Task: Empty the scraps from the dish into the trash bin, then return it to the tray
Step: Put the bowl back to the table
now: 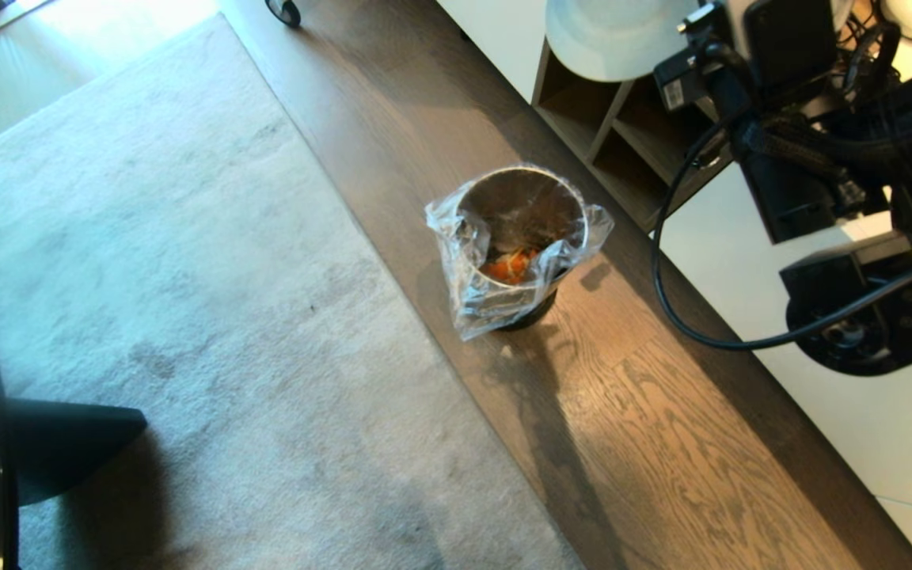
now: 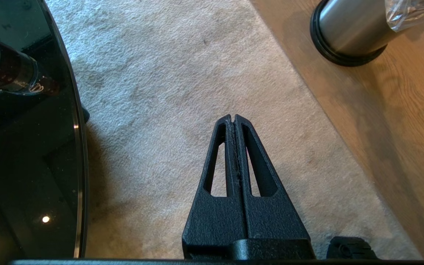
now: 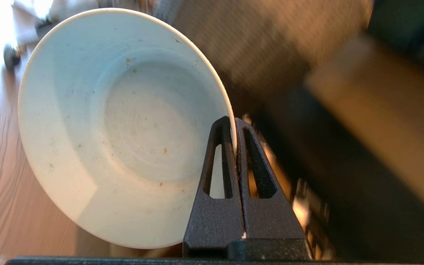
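While the trash bin (image 1: 521,237) stood on the wooden floor (image 1: 646,427) beside the rug (image 1: 171,261) with the orange scraps (image 1: 508,265) inside its plastic liner, the right gripper (image 3: 235,123) pinched the rim of the dish (image 3: 123,125), empty but for crumbs, up near the shelf unit (image 1: 606,134). The left gripper (image 2: 233,119) hung closed and empty above the rug.

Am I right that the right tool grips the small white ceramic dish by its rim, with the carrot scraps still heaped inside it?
Not quite. The right tool does grip the small white ceramic dish by its rim, but the right wrist view shows only crumbs inside; the orange carrot scraps lie in the silver bag-lined trash bin.
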### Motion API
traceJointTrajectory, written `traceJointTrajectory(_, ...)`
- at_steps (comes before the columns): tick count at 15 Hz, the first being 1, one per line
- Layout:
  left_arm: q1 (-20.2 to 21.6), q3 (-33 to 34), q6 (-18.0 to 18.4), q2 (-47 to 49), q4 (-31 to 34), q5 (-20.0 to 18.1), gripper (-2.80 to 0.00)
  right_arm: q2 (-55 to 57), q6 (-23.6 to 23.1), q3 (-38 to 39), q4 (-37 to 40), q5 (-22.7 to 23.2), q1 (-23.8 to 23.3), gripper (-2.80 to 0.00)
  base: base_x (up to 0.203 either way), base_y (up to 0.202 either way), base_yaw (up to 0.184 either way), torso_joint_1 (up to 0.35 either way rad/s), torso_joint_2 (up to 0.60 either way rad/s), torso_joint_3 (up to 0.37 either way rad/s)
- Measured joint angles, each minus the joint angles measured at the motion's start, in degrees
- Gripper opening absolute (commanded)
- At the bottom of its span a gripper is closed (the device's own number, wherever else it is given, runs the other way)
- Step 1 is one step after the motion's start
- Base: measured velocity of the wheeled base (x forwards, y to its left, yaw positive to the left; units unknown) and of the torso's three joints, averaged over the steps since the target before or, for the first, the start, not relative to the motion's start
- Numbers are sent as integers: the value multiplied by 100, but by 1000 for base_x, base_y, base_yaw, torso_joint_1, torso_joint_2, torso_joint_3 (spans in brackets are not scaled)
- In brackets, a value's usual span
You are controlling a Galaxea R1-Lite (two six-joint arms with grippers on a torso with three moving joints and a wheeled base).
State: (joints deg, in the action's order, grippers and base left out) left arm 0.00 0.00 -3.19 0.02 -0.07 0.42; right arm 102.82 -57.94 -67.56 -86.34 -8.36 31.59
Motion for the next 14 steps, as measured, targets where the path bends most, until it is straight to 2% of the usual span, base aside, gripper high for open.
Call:
traceJointTrajectory(2, 0, 0, -1, 0, 0, 0, -280, -89, 300, 291, 398, -834, -18, -280, 0, 0, 0, 0, 0, 0)
traceJointTrajectory(3, 0, 0, 0, 0, 0, 0, -280, -151, 415, 371, 608, -1058, -45, -280, 0, 0, 0, 0, 0, 0)
traceJointTrajectory(9, 0, 0, -3, 0, 0, 0, -280, -737, 716, 730, 1614, -1131, -545, -280, 0, 0, 0, 0, 0, 0)
traceJointTrajectory(14, 0, 0, 0, 0, 0, 0, -280, -1590, 1327, 1722, 2429, -1133, -1099, -280, 0, 0, 0, 0, 0, 0)
